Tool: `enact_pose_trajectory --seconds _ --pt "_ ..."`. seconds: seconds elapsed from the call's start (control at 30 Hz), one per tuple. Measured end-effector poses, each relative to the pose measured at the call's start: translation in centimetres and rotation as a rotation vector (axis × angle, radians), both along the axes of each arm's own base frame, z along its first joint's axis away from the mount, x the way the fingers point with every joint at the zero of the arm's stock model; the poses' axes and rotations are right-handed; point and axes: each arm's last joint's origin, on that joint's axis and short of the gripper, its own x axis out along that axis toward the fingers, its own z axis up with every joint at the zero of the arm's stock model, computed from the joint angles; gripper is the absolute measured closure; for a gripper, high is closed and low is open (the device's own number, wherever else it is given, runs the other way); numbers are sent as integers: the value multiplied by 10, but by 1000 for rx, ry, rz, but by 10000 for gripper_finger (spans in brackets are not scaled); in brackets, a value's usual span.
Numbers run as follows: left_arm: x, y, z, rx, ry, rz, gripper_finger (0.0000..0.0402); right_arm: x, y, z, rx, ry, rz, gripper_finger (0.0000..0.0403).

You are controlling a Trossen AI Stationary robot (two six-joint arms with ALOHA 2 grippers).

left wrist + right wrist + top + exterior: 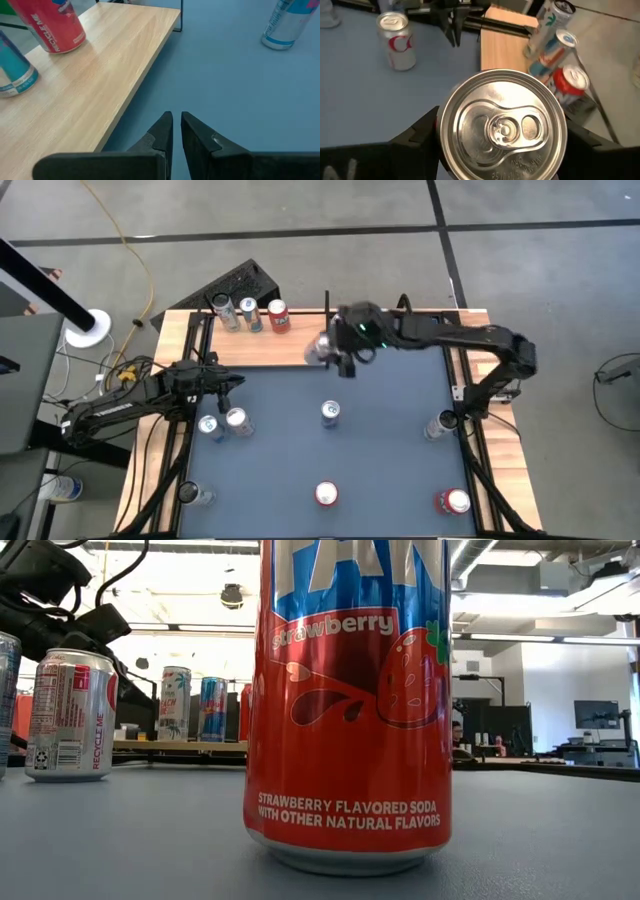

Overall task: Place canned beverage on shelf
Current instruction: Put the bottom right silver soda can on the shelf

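Silver-topped can (502, 125) sits pinched btwn right gripper (335, 352) fingers (415, 135), one dark finger on each side of it. In high view that gripper hangs over front edge of the shelf (300, 335), a light wood-grain board at far side of blue table (380, 450); whether can base touches the board can't be told. Three cans on shelf's L part: silver can (224, 311), teal-white can (250, 313), red can (278, 315). Left gripper (228, 383) is at table's L side, near shelf, fingers (162, 132) pressed together, nothing btwn them. Other cans stand apart on table; strawberry soda can (350, 700) is closest to low cam. Diet cola can (70, 715) stands L of it in low view.
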Motion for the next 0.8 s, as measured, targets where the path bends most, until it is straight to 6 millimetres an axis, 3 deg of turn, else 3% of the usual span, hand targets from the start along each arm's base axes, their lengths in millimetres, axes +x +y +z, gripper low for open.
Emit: enact_pose_trajectory --seconds 0.2,0.33,0.57,0.8 --pt "0 0 0 3 -1 10 374 43 -50 -5 -9 -21 52 131" --pt "0 0 0 3 1 10 374 64 -83 -15 1 54 29 131" --pt "0 0 0 2 3 10 374 78 -134 -38 62 153 -19 131" --pt "0 0 0 2 3 10 374 83 -159 -67 115 232 -52 131"
